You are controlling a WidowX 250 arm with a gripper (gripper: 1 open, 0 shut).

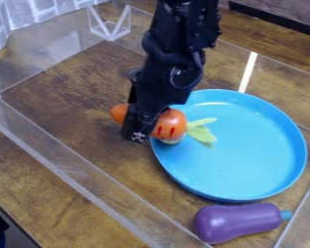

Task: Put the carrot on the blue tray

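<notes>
The carrot [170, 124], orange with dark stripes and a light green leafy top, sits at the left rim of the blue tray [255, 155]. Its leaves reach over the tray's surface. My black gripper [146, 122] comes down steeply from above and is shut on the carrot. Orange shows on both sides of the near finger [140, 127]. I cannot tell whether the carrot touches the tray or hangs just above it. The round tray with its raised rim fills the right half of the view.
A purple eggplant [235, 221] lies near the front edge, below the tray. Clear plastic walls [67, 184] fence the wooden table [67, 97] at the front left and back. A clear container [112, 19] stands at the back.
</notes>
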